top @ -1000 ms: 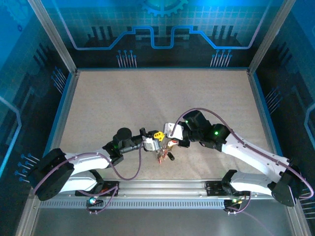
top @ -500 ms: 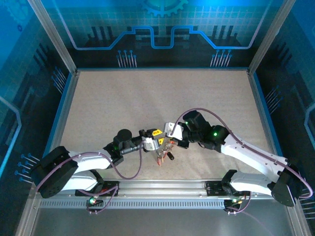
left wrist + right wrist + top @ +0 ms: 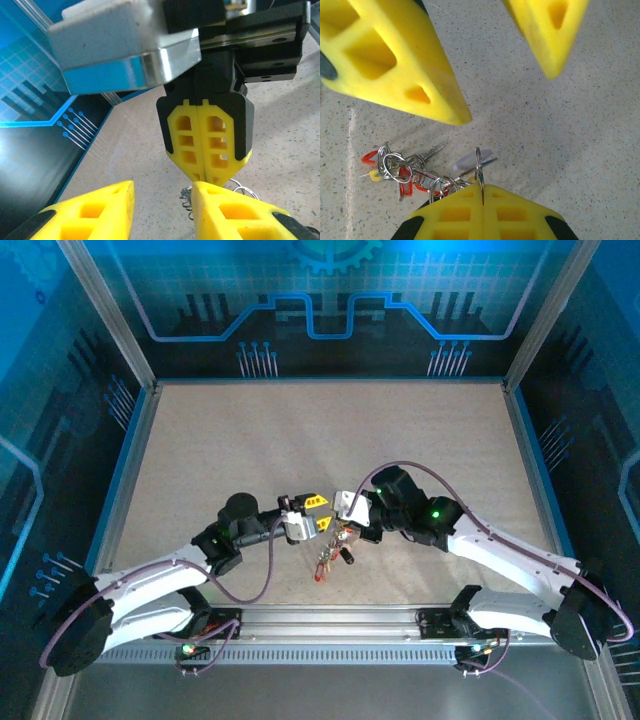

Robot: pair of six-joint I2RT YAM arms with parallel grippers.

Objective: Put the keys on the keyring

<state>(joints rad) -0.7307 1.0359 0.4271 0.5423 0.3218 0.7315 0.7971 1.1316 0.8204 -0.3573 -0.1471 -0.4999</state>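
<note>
My right gripper (image 3: 481,187) is shut on the keyring (image 3: 478,162), a thin grey metal ring seen edge-on and standing up between its yellow fingers. A bunch of keys and small rings hangs from it: red heads (image 3: 404,187), a yellow head (image 3: 375,175) and a pale grey-purple head (image 3: 470,160). From above, the bunch (image 3: 325,558) dangles below the right gripper (image 3: 338,532). My left gripper (image 3: 163,185) is open, facing the right gripper's shut fingers (image 3: 207,145), with nothing between its fingers. It sits just left of the ring (image 3: 320,515).
Speckled beige table top (image 3: 330,440) spreads behind and to both sides. A metal rail (image 3: 330,625) runs along the near edge. Blue walls with metal frame posts (image 3: 110,315) enclose the table.
The left gripper has let go of the bunch, opened and drawn back a little to the upper left. The right gripper keeps hold of the ring, and the keys hang lower.
</note>
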